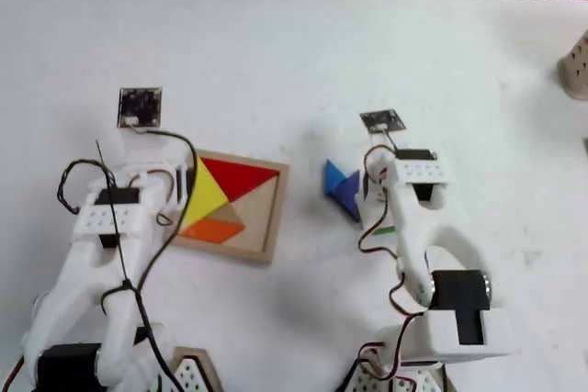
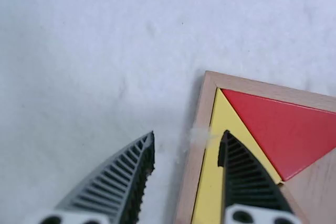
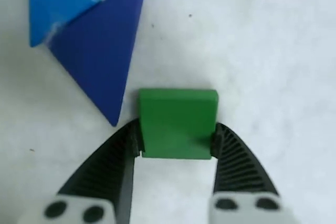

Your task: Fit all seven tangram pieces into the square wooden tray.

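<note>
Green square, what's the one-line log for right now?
right gripper: shut on green square | left gripper: open astride tray rim | in tray: red triangle, yellow triangle, orange piece

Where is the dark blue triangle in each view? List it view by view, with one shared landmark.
High view: dark blue triangle lies right of the wooden tray.
Right wrist view: it is just beyond the green square in the right gripper.
Left wrist view: faces the tray's corner.
Shared landmark: light blue piece touching it.

Bright, even light, glare on white table, faint soft shadow beside tray
</note>
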`<state>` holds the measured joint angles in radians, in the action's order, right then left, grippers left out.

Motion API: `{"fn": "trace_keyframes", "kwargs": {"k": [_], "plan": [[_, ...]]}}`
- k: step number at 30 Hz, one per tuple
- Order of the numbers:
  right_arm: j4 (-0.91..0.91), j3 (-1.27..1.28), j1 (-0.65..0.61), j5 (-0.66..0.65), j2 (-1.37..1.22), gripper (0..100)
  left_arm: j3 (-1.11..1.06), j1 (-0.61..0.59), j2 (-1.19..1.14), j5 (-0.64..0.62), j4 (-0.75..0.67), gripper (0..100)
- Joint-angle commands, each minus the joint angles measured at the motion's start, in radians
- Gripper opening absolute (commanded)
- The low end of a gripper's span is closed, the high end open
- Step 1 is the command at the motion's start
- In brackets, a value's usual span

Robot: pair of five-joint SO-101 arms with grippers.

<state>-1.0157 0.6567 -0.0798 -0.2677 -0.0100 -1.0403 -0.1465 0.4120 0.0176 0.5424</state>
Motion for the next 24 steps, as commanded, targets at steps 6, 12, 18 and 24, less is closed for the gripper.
{"fn": "trace_keyframes", "kwargs": {"k": [6, 12, 18, 24], "plan": [[-0.022, -0.012, 0.033, -0.071, 0.194, 1.8, 0.003, -0.027, 0.036, -0.015, 0.003, 21], [-0.105, -0.006, -0.045, -0.072, 0.355, 1.8, 0.005, -0.027, 0.036, -0.020, 0.002, 21], [-0.134, -0.006, -0.257, -0.072, 0.401, 1.8, 0.028, -0.076, 0.028, -0.025, 0.002, 21], [-0.067, -0.006, -0.467, -0.121, 0.400, 1.8, 0.031, -0.091, 0.028, -0.058, 0.002, 21]]}}
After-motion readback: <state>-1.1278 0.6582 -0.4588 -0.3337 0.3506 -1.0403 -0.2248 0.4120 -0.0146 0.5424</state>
